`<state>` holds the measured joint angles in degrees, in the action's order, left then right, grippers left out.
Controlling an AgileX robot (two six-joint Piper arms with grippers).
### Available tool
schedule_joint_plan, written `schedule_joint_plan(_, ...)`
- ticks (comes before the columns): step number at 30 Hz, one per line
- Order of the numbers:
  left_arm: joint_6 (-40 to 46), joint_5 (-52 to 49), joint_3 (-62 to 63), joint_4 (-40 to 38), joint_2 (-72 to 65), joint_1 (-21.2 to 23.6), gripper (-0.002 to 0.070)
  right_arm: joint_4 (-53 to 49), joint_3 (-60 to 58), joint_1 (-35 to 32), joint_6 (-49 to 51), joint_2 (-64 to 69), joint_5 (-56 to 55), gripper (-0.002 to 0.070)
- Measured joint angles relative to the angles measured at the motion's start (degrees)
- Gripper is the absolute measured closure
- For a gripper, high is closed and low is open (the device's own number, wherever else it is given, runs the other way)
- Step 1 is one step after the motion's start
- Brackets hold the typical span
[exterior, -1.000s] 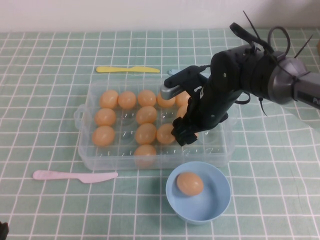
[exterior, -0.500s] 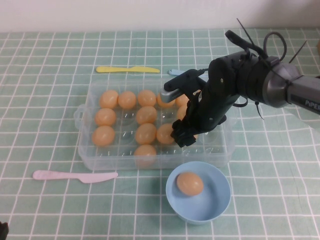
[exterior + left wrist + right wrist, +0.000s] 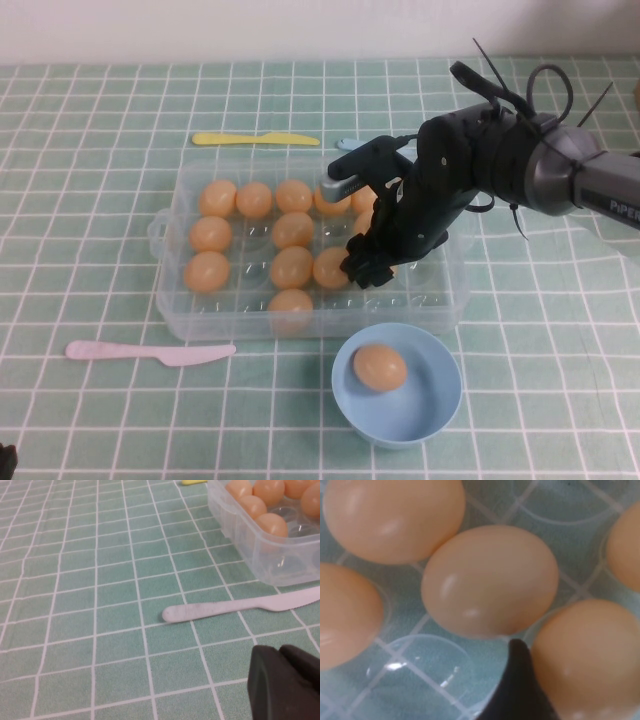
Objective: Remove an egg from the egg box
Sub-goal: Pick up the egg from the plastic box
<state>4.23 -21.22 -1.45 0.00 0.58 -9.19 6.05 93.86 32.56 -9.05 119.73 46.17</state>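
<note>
High view gave us one clear egg box (image 3: pixel 180 300) on the green checked surface (image 3: pixel 90 110), and in it we counted at least eleven tan eggs, several half hidden behind the right arm. The right claw (image 3: pixel 365 265) was down inside the box, just beside the egg (image 3: pixel 328 268) in the near rows, which sat in its well; that claw was wide open. One more egg (image 3: pixel 380 367) lay in the single light-blue bowl (image 3: pixel 440 410) in front of the box. We counted three plastic knives: a yellow one (image 3: pixel 255 139) and a light-blue one behind the box and a pale pink one (image 3: pixel 150 352) before it. The left claw (image 3: pixel 285 685) hung well above the surface near the pink knife, well apart from the box, its state unclear to us.
</note>
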Motion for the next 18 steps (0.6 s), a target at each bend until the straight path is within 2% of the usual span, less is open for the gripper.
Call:
schedule_joint_plan(6, 0.00, 0.00, 0.00, 0.00, 0.00, 0.00, 0.0680, 0.00, 0.00, 0.00, 0.00, 0.16, 0.00, 0.0282)
schedule_joint_plan(18, 0.00, 0.00, 0.00, 0.00, 0.00, 0.00, 0.0680, 0.00, 0.00, -0.09, 0.50, -4.64, 5.50, 0.0288)
